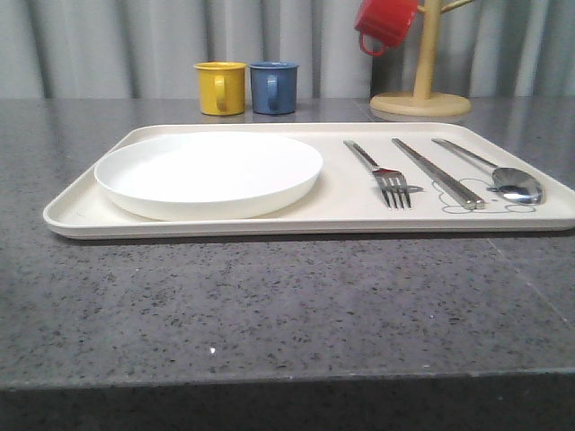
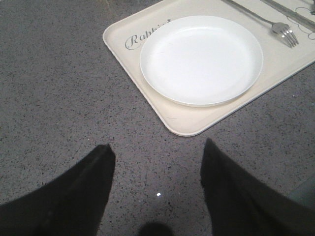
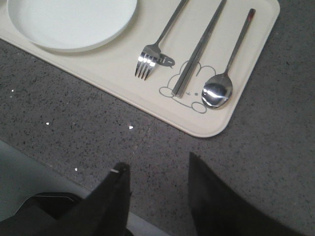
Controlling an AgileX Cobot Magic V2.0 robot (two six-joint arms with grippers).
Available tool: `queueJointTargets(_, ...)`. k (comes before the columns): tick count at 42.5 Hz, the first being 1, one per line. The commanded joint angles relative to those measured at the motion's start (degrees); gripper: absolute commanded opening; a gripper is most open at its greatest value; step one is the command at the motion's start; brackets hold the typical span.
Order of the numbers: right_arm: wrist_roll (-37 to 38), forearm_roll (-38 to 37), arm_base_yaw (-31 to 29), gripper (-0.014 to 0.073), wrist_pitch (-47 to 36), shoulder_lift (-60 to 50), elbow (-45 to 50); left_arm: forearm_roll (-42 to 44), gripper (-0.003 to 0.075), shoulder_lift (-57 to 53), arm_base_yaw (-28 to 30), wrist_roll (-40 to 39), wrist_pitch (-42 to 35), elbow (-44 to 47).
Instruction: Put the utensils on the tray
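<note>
The left gripper [image 2: 157, 172] hangs over bare grey countertop [image 1: 269, 314] with its dark fingers spread wide, holding nothing. The right gripper [image 3: 160, 196] is likewise spread apart and empty, just off the tray's near edge. On the cream tray [image 1: 350, 211] lie the fork [image 1: 382, 175], the chopsticks [image 1: 437, 173] and the spoon [image 1: 503, 177], side by side on its right half, handles pointing away. A round white plate [image 1: 208, 173] fills its left half. Behind stand a yellow mug [image 1: 220, 87], a blue mug [image 1: 273, 87] and a wooden mug tree [image 1: 420, 94] with a red mug [image 1: 386, 22].
</note>
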Motion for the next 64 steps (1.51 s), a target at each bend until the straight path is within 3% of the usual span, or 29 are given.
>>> queueJointTargets(1, -0.55, -1.11, -0.1, 0.0322, -3.57, -6.21, 1.56, 0.0, 0.0386, 0.03, -0.5, -0.55, -3.79, -1.4)
queueJointTargets(15, -0.52, -2.01, -0.1, 0.0322, -3.46, -18.81, 6.88, 0.0, 0.0386, 0.03, -0.5, -0.55, -4.18, -1.4)
queueJointTargets(37, 1.25, -2.07, -0.1, 0.0317, -3.64, -19.21, 7.43, 0.52, 0.0386, 0.03, -0.5, 0.09, -4.18, -1.28)
queueJointTargets(41, 1.25, -2.07, -0.1, 0.0251, -3.64, -19.21, 7.43, 0.52, 0.0377, 0.03, -0.5, 0.9, -4.18, -1.18)
queueJointTargets(46, 1.25, -2.07, -0.1, 0.012, -3.64, -19.21, 7.43, 0.52, 0.0295, 0.03, -0.5, 0.9, -4.07, -1.06)
queueJointTargets(53, 1.25, -2.07, -0.1, -0.0071, -3.59, -19.21, 7.43, 0.52, 0.0081, 0.03, -0.5, 0.9, -4.07, -1.06)
queueJointTargets(57, 1.25, -2.07, -0.1, -0.0067, -3.64, -19.21, 7.43, 0.52, -0.0022, 0.03, -0.5, 0.9, -4.18, -1.06)
queueJointTargets(64, 1.25, -2.09, -0.1, -0.0067, -3.09, -19.21, 7.43, 0.52, -0.002, 0.03, -0.5, 0.9, -5.06, -1.06)
